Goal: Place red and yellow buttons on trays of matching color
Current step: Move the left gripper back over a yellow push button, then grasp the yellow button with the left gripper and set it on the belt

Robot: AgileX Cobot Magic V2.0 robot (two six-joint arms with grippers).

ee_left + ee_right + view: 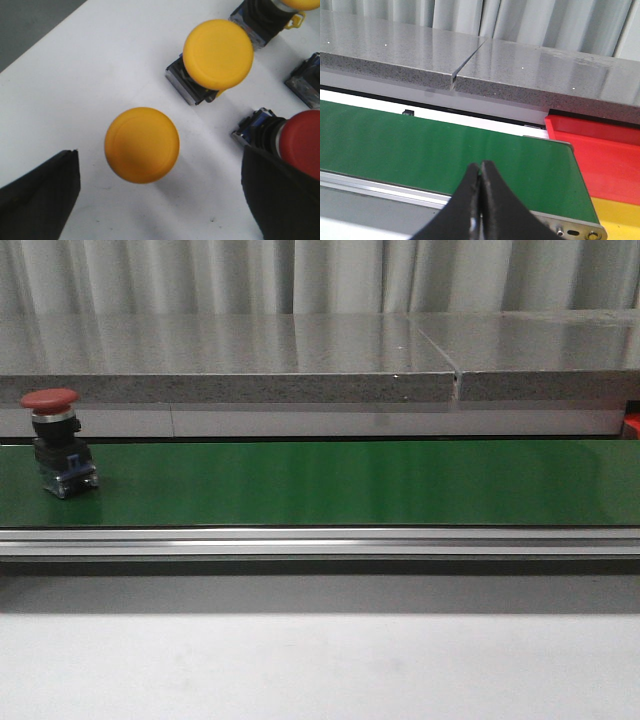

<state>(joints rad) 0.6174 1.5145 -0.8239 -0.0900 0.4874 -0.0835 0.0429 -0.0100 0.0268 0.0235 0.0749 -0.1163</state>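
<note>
1. Our left tool [160, 200] hangs over the white counter [100, 65] with its two dark fingers [42, 192] spread wide apart and nothing between them
2. A yellow button [142, 145] stands upright almost directly below that gap, cap facing up at the wrist camera, so its long axis points straight toward the tool; we judge a plain descent would bracket the cap
3. A little farther out sit a second yellow button [218, 54] standing upright and a red button [300, 150] just beside one finger, close enough that we think the closing finger could nudge it
4. Our right tool [481, 180] has its fingertips pressed together, empty, and hovers over the near edge of the green conveyor belt [420, 145]
5. Beyond that belt's end lie the red tray [600, 155] and, nearer, the yellow tray [620, 217], both on the right arm's side
6. In the front view another red button [58, 445] stands upright at the belt's far left, well apart from the right tool, which we cannot see in that view
</note>
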